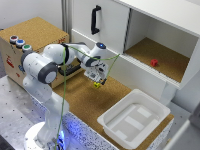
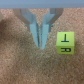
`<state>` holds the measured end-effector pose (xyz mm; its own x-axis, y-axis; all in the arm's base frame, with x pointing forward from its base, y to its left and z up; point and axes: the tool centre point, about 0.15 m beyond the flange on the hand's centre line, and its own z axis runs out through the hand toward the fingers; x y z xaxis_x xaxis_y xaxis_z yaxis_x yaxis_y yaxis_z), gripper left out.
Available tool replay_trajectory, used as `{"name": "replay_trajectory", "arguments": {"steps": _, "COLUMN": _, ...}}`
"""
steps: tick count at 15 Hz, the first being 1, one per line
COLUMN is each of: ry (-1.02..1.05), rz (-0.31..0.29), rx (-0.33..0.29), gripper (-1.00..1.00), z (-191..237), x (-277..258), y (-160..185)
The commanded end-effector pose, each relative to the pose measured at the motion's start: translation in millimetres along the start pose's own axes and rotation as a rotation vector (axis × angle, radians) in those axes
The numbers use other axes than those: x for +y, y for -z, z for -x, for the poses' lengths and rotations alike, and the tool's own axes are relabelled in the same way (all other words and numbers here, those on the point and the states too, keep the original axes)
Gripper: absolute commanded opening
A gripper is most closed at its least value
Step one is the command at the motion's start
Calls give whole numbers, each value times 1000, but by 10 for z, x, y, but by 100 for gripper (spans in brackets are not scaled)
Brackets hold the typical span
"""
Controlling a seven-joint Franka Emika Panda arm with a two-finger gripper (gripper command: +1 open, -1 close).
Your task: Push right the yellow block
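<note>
Tool (image 1: 96, 76) fingers (image 2: 42, 31) are pressed together, tips down at the cork counter (image 1: 85, 102), with nothing held between them; the wrist view shows the two pale blades meeting in a narrow wedge. Well off to the exterior view's left of the tool stands a cardboard box (image 1: 14, 60) with a cork top (image 1: 37, 29), and three coloured buttons (image 1: 20, 43) sit on its near corner. Between that box and the tool is the white arm (image 1: 42, 67), rising from its base on the speckled metal floor plate and bending over the counter, with a thin green cable (image 1: 64, 107) hanging down alongside it. Just beside the tool's fingertips lies the yellow block (image 1: 97, 85) on the cork; in the wrist view the block (image 2: 64, 42) is close to the closed fingers but a sliver of cork shows between them, and its top face carries dark letter-like marks. Further to the exterior view's right, near the counter's front edge, is an empty white tub (image 1: 131, 119). Behind the tool a white cabinet (image 1: 150, 35) has a black handle (image 1: 94, 20) on its shut door, and its open cork-lined compartment, well apart from the tool, holds a small red block (image 1: 154, 62).
</note>
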<state>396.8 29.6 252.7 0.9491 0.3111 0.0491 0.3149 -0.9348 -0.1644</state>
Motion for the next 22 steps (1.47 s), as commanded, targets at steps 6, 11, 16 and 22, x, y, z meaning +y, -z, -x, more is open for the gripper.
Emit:
{"name": "replay_trajectory", "arguments": {"steps": 6, "ry": -21, "rz": -14, "rx": -19, "gripper": -100, "z": -345, "x": 167, "y": -552}}
{"name": "replay_trajectory", "arguments": {"steps": 11, "ry": -46, "rz": -11, "rx": -30, "gripper": -100, "z": -364, "x": 245, "y": -657}}
{"name": "replay_trajectory", "arguments": {"steps": 16, "ry": -104, "rz": -7, "rx": -10, "gripper": -100, "z": -424, "x": 495, "y": -581}}
{"name": "replay_trajectory", "arguments": {"steps": 22, "ry": -147, "rz": 3, "rx": 6, "gripper": -100, "z": -399, "x": 830, "y": -307}}
